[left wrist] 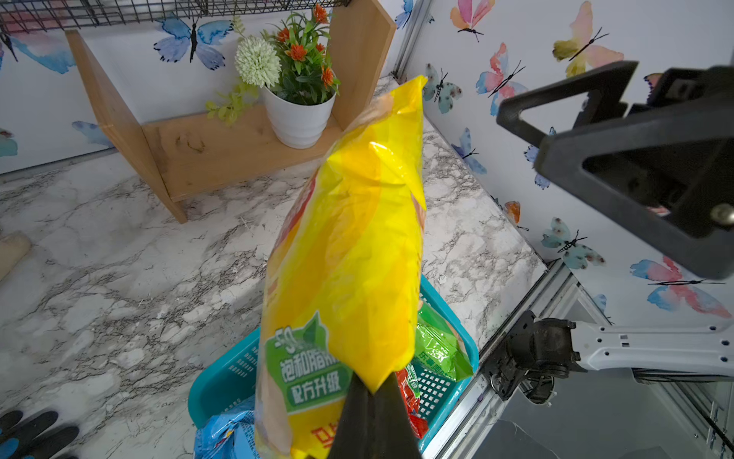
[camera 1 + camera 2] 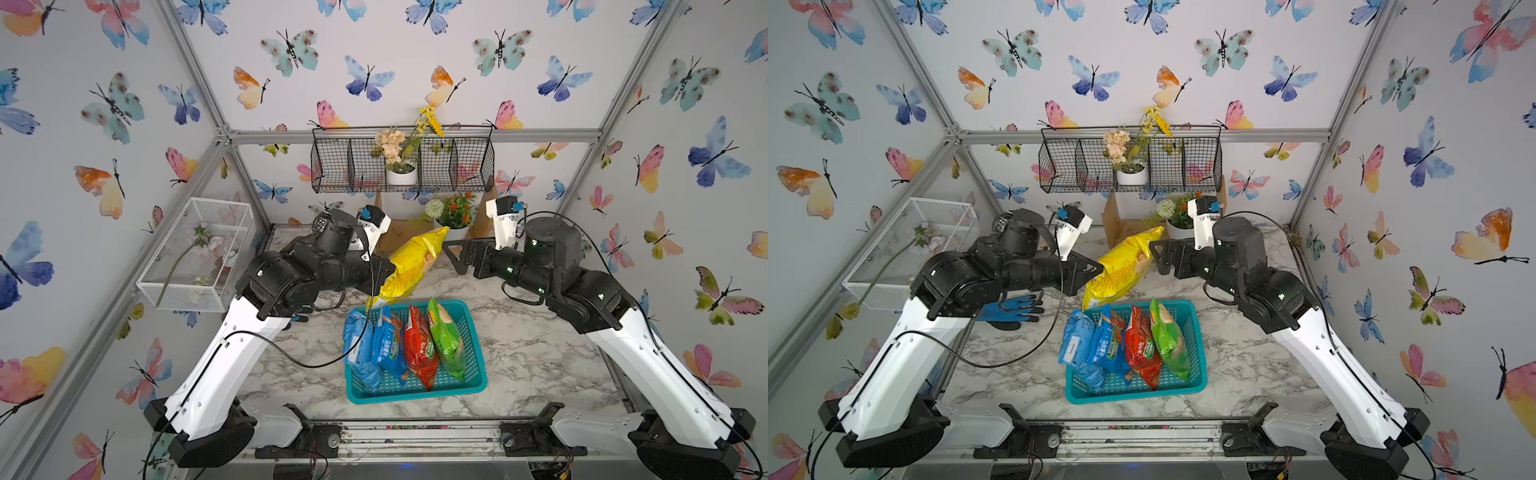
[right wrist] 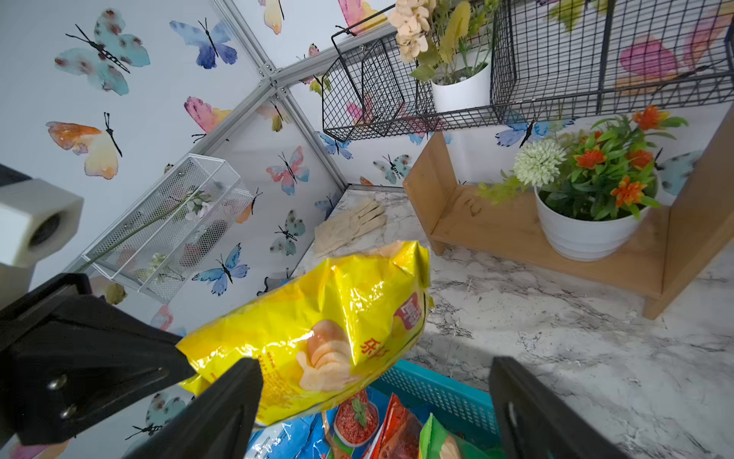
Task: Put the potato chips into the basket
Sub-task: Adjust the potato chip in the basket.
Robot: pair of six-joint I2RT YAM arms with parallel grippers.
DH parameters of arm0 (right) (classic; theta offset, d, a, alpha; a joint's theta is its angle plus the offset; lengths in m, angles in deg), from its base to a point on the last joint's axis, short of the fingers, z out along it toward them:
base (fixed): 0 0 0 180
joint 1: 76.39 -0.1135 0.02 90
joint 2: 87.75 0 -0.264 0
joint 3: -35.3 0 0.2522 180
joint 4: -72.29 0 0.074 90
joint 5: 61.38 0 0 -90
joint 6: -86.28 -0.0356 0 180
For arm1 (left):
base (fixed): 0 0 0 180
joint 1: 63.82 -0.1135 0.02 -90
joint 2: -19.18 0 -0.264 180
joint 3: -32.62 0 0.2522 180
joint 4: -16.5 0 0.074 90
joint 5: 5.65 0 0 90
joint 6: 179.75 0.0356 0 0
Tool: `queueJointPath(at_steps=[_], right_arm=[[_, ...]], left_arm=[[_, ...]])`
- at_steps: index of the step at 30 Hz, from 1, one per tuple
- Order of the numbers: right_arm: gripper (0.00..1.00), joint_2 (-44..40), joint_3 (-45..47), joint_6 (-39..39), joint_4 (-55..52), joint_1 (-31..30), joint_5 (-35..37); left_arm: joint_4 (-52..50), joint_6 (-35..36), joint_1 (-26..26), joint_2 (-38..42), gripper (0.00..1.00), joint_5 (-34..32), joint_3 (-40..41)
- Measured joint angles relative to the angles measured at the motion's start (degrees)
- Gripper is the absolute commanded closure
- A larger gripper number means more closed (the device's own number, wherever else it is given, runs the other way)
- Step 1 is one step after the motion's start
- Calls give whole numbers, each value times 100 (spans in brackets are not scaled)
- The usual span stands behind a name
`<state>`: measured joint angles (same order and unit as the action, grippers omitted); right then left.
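OK, status, biggest item down. Marble table [image 2: 519, 353] carries the teal basket [image 2: 415, 395]; I place everything off the basket.

Yellow bag [image 2: 411, 266] is airborne and tilted. Its low end is above the basket's far left corner and its high end is out past the far rim.

Inside the basket: blue bag [image 2: 359, 345] at the left wall, second blue bag [image 2: 388, 345] beside it, red bag [image 2: 419, 349] mid, green bag [image 2: 446, 340] toward the right. All four lean on edge, side by side. I judge four of five done; this is carry-and-drop for the fifth.

Left hand [image 1: 371, 391] is clamped tight on the yellow bag's side edge and carries it alone. Right hand [image 2: 456, 257] sits beyond the basket's far right corner, jaws wide, nothing in them. It is just beside the bag's high end and not touching, as far as I can tell.

Next I'd close the right hand on the bag's high end, then let go with the left. Free floor is scarce, so it probably ends up on top. The risk is the high end hanging over the far rim.
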<state>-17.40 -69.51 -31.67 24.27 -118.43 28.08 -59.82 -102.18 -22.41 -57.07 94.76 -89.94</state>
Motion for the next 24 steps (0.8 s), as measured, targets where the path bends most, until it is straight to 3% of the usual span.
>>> queueJointPath(at_steps=[12, 24], right_arm=[[23, 457, 114, -295, 304, 402, -57], [22, 525, 221, -833, 949, 568, -708]], left_arm=[[223, 90, 35, 151, 100, 87, 79], [260, 136, 74, 162, 100, 138, 304]])
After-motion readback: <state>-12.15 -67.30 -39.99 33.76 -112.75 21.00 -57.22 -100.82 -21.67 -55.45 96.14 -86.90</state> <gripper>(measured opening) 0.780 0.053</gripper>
